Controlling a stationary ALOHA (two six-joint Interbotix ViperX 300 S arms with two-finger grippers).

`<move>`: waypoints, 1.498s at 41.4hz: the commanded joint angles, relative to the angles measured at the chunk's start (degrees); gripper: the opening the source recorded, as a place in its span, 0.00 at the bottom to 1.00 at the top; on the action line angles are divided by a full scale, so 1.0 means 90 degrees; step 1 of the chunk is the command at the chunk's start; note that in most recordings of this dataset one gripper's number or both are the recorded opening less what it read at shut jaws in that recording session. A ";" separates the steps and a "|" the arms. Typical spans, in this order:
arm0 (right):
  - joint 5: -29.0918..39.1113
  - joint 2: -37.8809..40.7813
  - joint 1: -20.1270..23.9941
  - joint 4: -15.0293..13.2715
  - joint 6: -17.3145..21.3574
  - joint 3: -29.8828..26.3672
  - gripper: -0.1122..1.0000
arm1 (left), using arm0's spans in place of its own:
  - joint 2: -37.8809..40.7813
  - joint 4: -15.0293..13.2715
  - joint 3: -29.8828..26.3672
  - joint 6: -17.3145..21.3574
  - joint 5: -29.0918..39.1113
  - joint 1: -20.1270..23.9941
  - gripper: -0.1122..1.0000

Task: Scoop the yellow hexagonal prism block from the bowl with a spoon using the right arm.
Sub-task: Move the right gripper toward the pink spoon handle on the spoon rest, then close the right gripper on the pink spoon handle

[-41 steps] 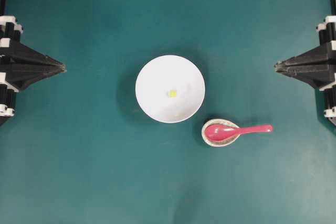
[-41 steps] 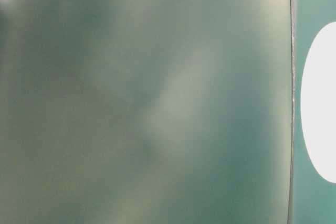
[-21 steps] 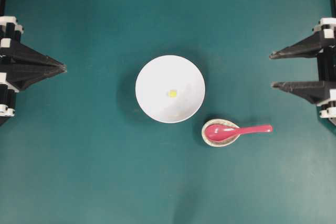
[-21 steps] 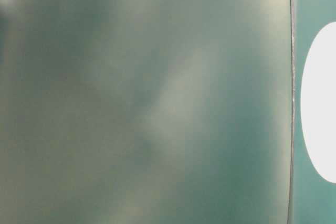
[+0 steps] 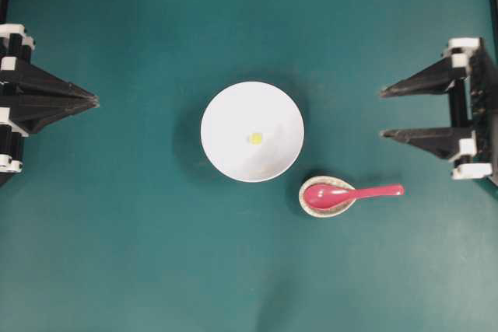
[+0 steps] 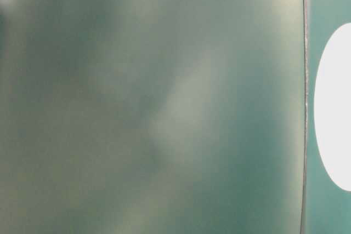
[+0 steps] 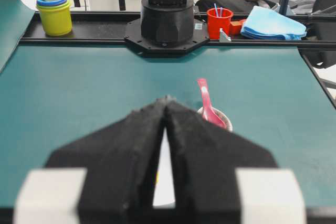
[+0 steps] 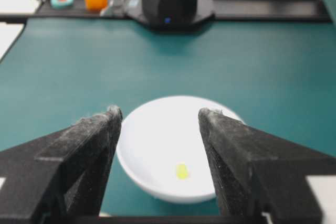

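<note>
The right claw [image 5: 381,113] is spread wide at the desk's right edge, nothing held. The left claw [image 5: 95,100] is pressed together at the left edge. On the green desk [image 5: 117,254], mid-surface, the yellow block [image 5: 255,138] is seen in the white bowl [image 5: 233,114]; the pink spoon [image 5: 350,193] is laid beside it on a speckled rest [image 5: 307,206].

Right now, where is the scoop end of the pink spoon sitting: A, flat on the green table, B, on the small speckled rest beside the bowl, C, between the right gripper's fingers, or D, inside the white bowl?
B: in the overhead view the spoon has its scoop lying on the speckled rest, just outside the bowl, with the open right gripper well away.
</note>
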 commanded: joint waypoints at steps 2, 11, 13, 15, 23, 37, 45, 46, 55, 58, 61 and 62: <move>-0.0459 0.0439 0.0176 0.0098 0.0010 0.0078 0.66 | 0.0059 0.0020 -0.0186 0.0000 -0.0068 0.0010 0.16; -0.1611 0.1348 0.0547 0.0420 0.0010 0.0518 0.66 | 0.0059 0.0020 -0.0186 0.0000 -0.0049 0.0010 0.16; -0.1904 0.1553 0.0625 0.0527 0.0010 0.0635 0.66 | 0.0068 0.0020 -0.0186 -0.0010 -0.0049 0.0010 0.16; -0.2197 0.1777 0.0723 0.0645 0.0010 0.0742 0.66 | 0.0068 0.0020 -0.0186 0.0000 -0.0049 0.0010 0.16; -0.3281 0.2656 0.1211 0.1143 0.0029 0.1123 0.66 | 0.0068 0.0020 -0.0186 0.0068 -0.0039 0.0010 0.16; -0.4043 0.4199 0.2148 0.1807 0.0137 0.0977 0.66 | 0.0059 0.0020 -0.0186 0.0117 -0.0039 0.0010 0.16; -0.4434 0.4951 0.2471 0.1846 0.0430 0.0937 0.66 | 0.0059 0.0020 -0.0195 0.0127 -0.0020 0.0010 0.16; -0.4502 0.5010 0.2490 0.1846 0.0439 0.0947 0.66 | 0.0068 0.0020 -0.0186 0.0127 -0.0020 0.0010 0.16; -0.4961 0.5605 0.2529 0.1865 0.0596 0.1025 0.66 | 0.0068 0.0029 -0.0186 0.0127 -0.0020 0.0010 0.16; -0.5039 0.5781 0.2529 0.1865 0.0645 0.1016 0.66 | 0.0068 0.0029 -0.0186 0.0127 -0.0010 0.0010 0.16; -0.5088 0.5898 0.2529 0.1865 0.0703 0.1016 0.66 | 0.0068 0.0029 -0.0186 0.0127 -0.0010 0.0010 0.16; -0.5098 0.5928 0.2529 0.1865 0.0723 0.1006 0.66 | 0.0059 0.0029 -0.0186 0.0127 -0.0010 0.0010 0.16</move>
